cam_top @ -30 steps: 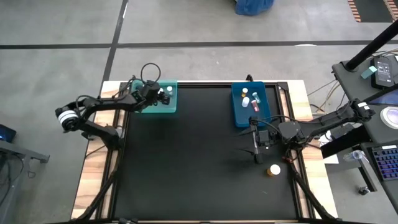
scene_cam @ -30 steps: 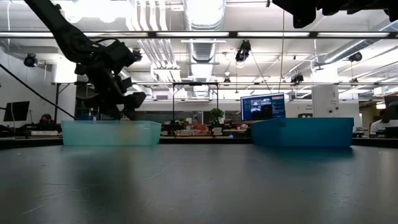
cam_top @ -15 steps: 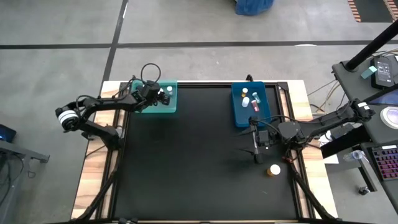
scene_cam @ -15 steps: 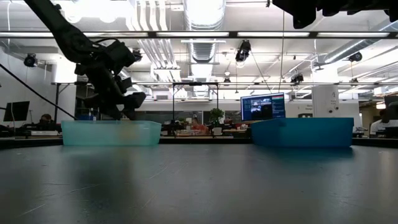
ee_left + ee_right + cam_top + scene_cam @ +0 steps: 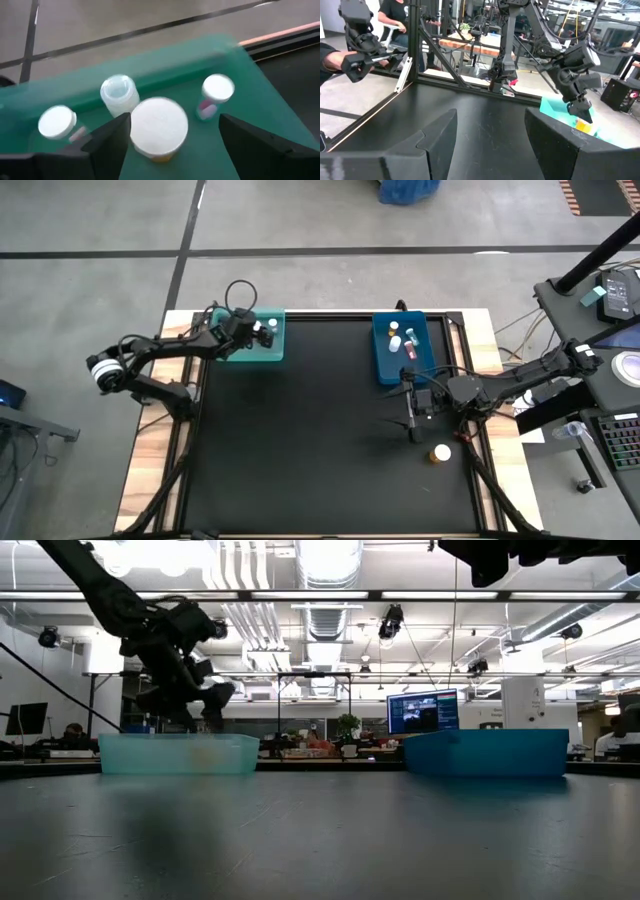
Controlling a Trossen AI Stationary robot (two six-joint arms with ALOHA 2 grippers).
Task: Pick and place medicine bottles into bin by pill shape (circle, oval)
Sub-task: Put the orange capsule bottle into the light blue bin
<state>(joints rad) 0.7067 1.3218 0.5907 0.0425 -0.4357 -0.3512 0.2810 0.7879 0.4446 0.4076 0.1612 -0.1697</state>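
Note:
My left gripper (image 5: pixel 250 330) is open above the teal tray (image 5: pixel 268 352) at the table's far left. Its fingers stand on either side of an amber bottle with a white cap (image 5: pixel 159 127), which stands upright on the tray floor. Three more bottles stand around it: a white-capped one (image 5: pixel 57 121), a clear-capped one (image 5: pixel 119 92) and a pinkish one (image 5: pixel 217 91). My right gripper (image 5: pixel 412 423) is open and empty over the table's right half. A lone amber bottle (image 5: pixel 440 452) stands on the table near it.
A blue tray (image 5: pixel 390 370) at the far right holds several bottles. Black frame rails run along the table's edges. The middle of the black table top (image 5: pixel 300 440) is bare. People are beyond the table in the right wrist view (image 5: pixel 395 20).
My left gripper has risen a little above the teal tray. The amber bottle stays in the tray below it.

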